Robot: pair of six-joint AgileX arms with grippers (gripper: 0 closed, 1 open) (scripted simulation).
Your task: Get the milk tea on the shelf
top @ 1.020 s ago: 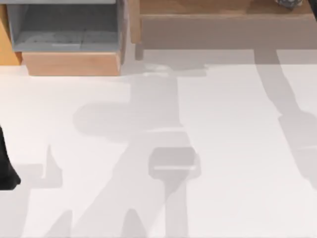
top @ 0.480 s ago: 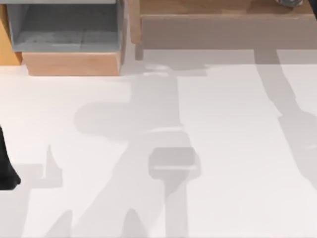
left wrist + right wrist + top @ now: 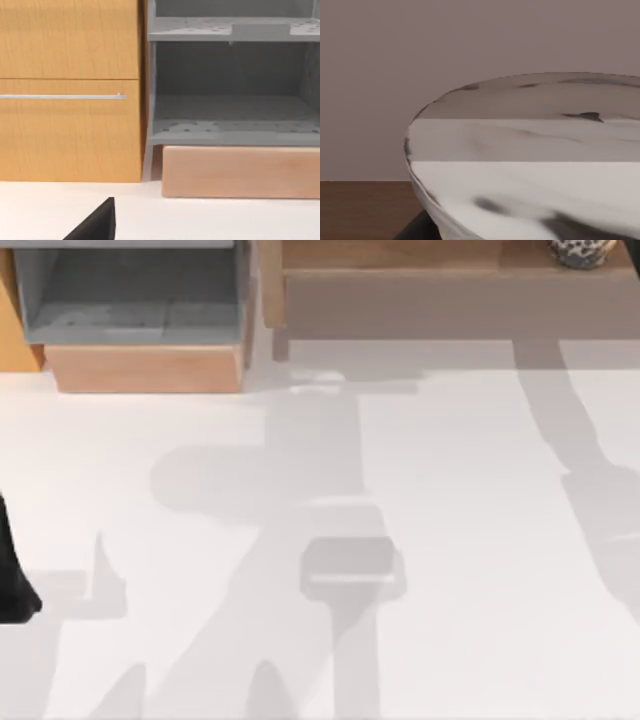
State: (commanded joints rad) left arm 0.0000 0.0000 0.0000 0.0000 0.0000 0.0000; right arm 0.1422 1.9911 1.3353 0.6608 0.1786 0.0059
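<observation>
Milk tea (image 3: 581, 250) sits on the shelf (image 3: 450, 300), far right (speckled base showing). Left arm (image 3: 12, 585) parked at the tabletop (image 3: 450, 540) left edge. Can't tell either tool's opening.

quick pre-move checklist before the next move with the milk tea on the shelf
1. Milk tea over the shelf: ok, its base shows at the top view's right far edge, above the ledge.
2. Cup resting on the ledge: cannot tell.
3. Cup upright: cannot tell; the right wrist view is very close on its lid.
4. Right pincer open or shut: cannot tell.
5. Left arm parked at the table's left edge: ok.
6. Grey open box apart from the cup: ok, it sits at far left.
</observation>
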